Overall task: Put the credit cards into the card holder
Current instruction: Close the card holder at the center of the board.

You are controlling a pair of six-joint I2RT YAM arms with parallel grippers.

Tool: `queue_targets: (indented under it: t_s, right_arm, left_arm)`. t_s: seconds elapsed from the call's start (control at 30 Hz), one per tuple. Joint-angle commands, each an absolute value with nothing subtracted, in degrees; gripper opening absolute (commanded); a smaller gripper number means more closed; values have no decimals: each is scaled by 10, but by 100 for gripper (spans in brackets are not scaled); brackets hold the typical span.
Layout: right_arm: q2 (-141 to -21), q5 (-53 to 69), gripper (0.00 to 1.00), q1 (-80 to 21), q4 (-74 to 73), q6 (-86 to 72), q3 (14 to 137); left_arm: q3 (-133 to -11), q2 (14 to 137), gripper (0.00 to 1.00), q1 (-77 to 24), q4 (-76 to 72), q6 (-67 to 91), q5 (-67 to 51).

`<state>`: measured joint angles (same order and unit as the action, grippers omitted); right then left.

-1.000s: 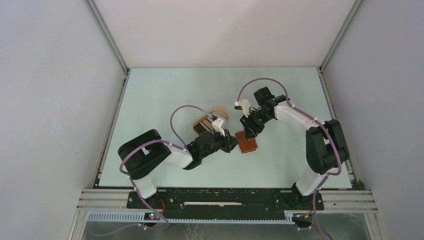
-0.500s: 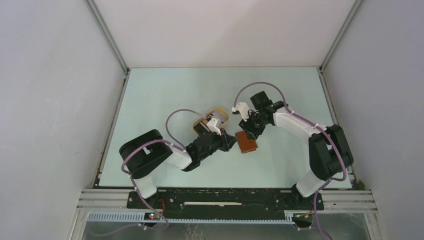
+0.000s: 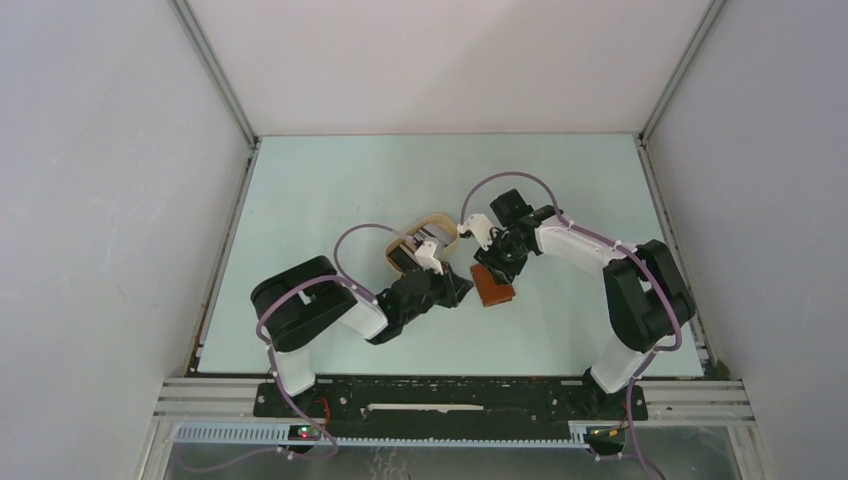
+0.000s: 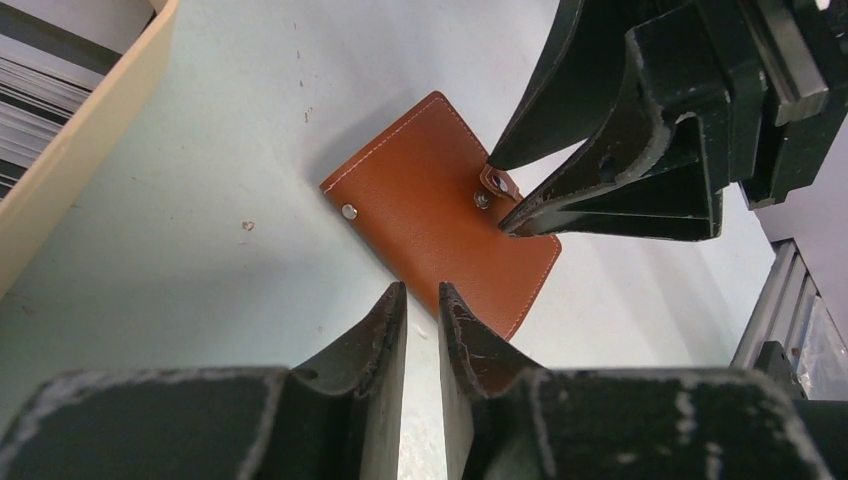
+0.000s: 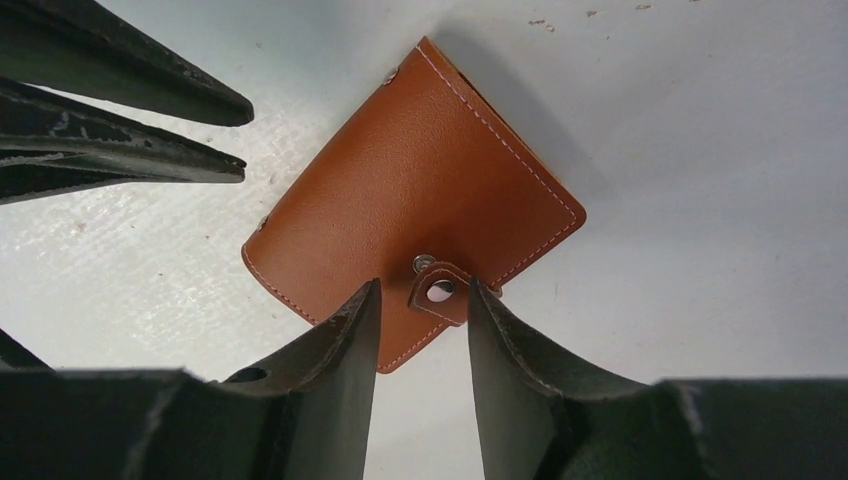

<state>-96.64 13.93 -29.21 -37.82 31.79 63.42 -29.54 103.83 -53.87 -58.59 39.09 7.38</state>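
Observation:
The card holder (image 3: 494, 288) is a reddish-brown leather wallet lying closed on the table, also seen in the left wrist view (image 4: 430, 215) and the right wrist view (image 5: 420, 190). Its snap tab (image 5: 438, 291) is unsnapped and sticks up between the open fingers of my right gripper (image 5: 420, 290), which stands over the holder's far edge (image 3: 493, 264). My left gripper (image 4: 422, 290) hovers at the holder's near-left edge (image 3: 463, 285). Its jaws stand a narrow gap apart with nothing between them. The credit cards (image 4: 35, 80) show as stacked grey and dark edges inside the tray.
An oval tan tray (image 3: 436, 219) sits just behind my left gripper, and its rim (image 4: 85, 145) fills the left wrist view's upper left corner. White walls enclose the table on three sides.
My right gripper has moved left and down onto the card holder's snap tab. The left arm's elbow has shifted slightly right, while its gripper stays at the holder.

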Motion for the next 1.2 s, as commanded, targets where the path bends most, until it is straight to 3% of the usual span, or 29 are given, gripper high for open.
queue_targets:
  t_s: [0.0,0.13,0.53,1.17]
  right_arm:
    - [-971,128,45,-300,-367,320,641]
    - [-969,124,37,-301,-365,318,642]
    - [-962,119,0,-301,-359,315,642]
    - [-953,198,0,-265,-383,303,657]
  left_arm:
    - [-318,1044,23,-542,-582,396,86]
    - [-323,1048,23,-543,-575,394,87]
    - [-332,1055,22,-545,-563,394,87]
    - [-355,1066,21,-549,-534,390,84]
